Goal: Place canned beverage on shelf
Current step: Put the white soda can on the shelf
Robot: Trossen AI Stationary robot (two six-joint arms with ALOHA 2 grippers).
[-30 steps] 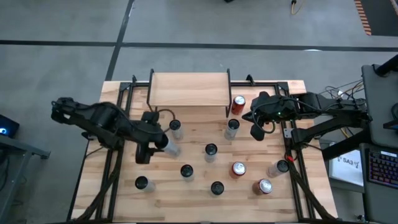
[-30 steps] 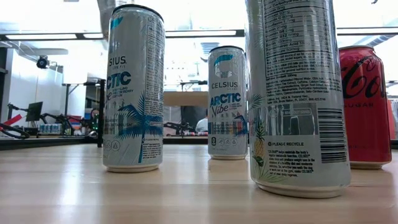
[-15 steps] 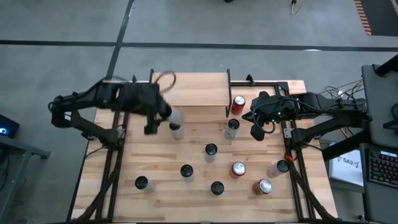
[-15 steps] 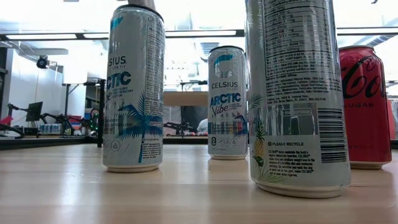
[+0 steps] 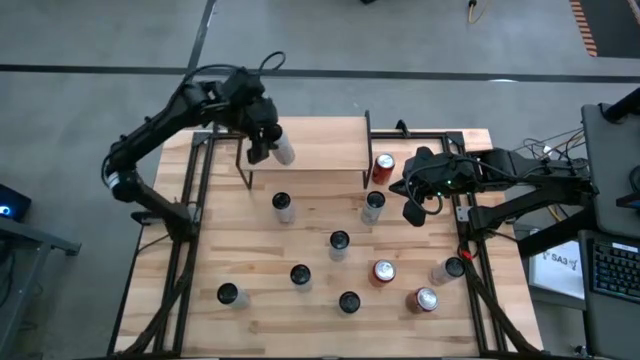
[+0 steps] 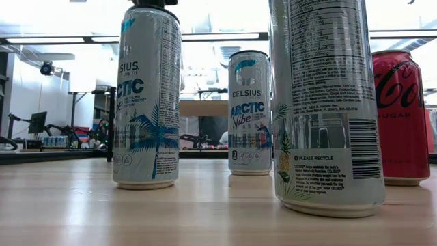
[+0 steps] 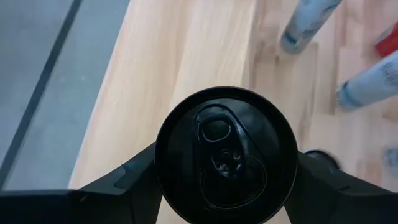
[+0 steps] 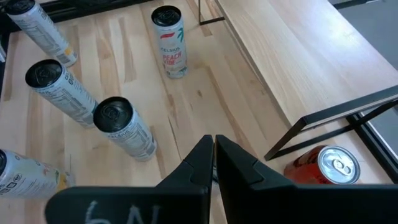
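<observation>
My left gripper (image 5: 268,145) is shut on a slim pale can with a black top (image 7: 226,163), which shows in the high view as the can (image 5: 283,152). It carries the can over the left end of the shelf (image 5: 318,143), a light wooden board on thin black legs at the table's far side. The board (image 7: 180,68) lies below the can in the left wrist view. My right gripper (image 5: 410,210) waits shut above the table's right side, near a red can (image 8: 329,165) that stands beside the shelf's right leg. My left gripper pinches the can by two opposite sides just under its top rim (image 7: 163,165), one finger (image 7: 134,180) on each side. The fingers slant down from the table's left. The can is tilted, its top toward the wrist, and is clear of the shelf board.
Several slim pale cans stand on the plank table, among them a can (image 5: 283,207) and another can (image 5: 372,207) just in front of the shelf. Red cans (image 5: 383,271) stand at the right. Black frame rails (image 5: 190,230) run along both sides.
My left gripper has swung from the table's left middle toward the far edge and a little to the right, carrying the can, and has rolled on the way. The can, which was above the planks, now hangs over the shelf's left end.
</observation>
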